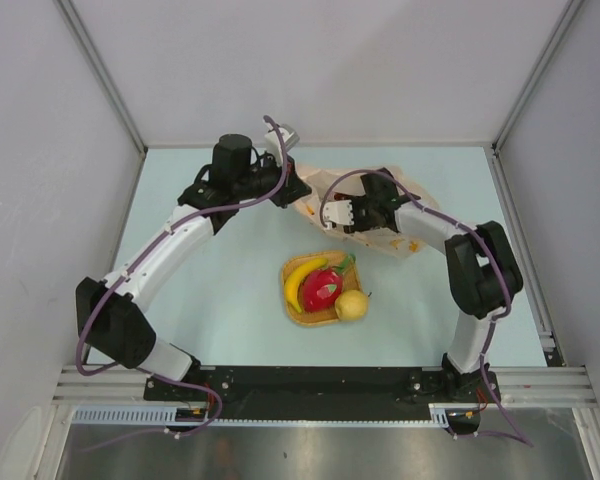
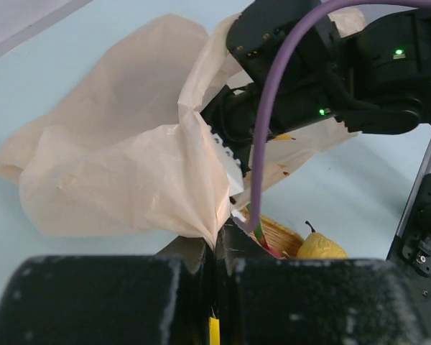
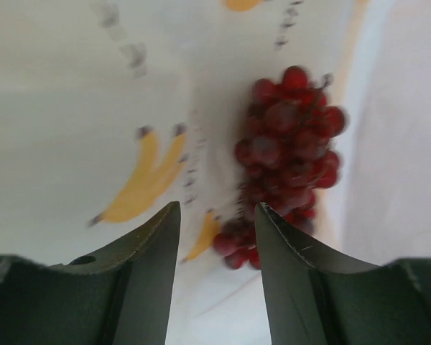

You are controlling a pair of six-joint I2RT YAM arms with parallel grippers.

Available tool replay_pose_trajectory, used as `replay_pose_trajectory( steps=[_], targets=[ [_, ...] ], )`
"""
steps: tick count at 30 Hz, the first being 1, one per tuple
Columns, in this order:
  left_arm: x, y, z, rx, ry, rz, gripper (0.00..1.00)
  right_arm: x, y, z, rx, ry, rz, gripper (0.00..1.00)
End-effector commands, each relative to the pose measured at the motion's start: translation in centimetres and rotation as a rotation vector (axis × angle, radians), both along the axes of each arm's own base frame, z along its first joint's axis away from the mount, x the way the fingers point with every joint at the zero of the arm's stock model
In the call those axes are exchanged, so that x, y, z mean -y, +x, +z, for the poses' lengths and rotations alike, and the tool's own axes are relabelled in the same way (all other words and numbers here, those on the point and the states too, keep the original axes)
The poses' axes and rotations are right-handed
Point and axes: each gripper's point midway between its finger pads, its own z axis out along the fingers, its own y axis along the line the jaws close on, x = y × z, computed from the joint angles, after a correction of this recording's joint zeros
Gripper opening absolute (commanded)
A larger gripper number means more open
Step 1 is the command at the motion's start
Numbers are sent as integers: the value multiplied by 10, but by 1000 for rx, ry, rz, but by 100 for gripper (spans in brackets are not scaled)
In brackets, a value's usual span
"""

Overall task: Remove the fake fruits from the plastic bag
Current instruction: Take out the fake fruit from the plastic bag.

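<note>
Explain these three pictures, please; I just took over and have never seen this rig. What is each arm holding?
Two robot arms are bolted at the near edge of the table. The wide picture looks down from above; the others come from a camera on each wrist. The left arm has its jaws shut on an edge of the plastic bag. The right arm reaches into the bag, jaws open, holding nothing, with the grapes ahead. The woven tray holds a banana, a red fruit and a round yellow fruit.
</note>
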Motion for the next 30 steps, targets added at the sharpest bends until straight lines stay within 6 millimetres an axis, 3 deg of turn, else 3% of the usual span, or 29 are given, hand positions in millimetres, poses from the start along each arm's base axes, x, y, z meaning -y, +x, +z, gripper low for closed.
replay_pose_trajectory(
  steps=[1, 6, 10, 16, 18, 21, 26, 29, 30],
  targets=[
    [1, 7, 26, 89, -21, -9, 0, -14, 62, 52, 236, 17, 3, 52],
    [-1, 6, 18, 91, -2, -11, 0, -19, 79, 46, 206, 31, 17, 61],
    [-3, 3, 14, 83, 5, -17, 0, -22, 98, 20, 129, -2, 5, 68],
    [-3, 4, 12, 80, 8, -18, 0, -9, 125, -13, 68, -79, -63, 70],
    [-3, 3, 11, 76, 8, -17, 0, -10, 131, -14, 59, -79, -69, 65],
    [-4, 4, 9, 76, 9, -13, 0, -7, 119, -17, 3, -90, -60, 56],
    [-3, 7, 5, 62, -3, -8, 0, -7, 93, -9, -68, -90, -49, 20],
    [-2, 7, 5, 46, -21, -1, 0, -13, 77, 13, -47, -38, -50, 9],
    [-1, 8, 6, 47, -27, -1, 0, -22, 76, 48, 23, 25, -52, 8]
  ],
)
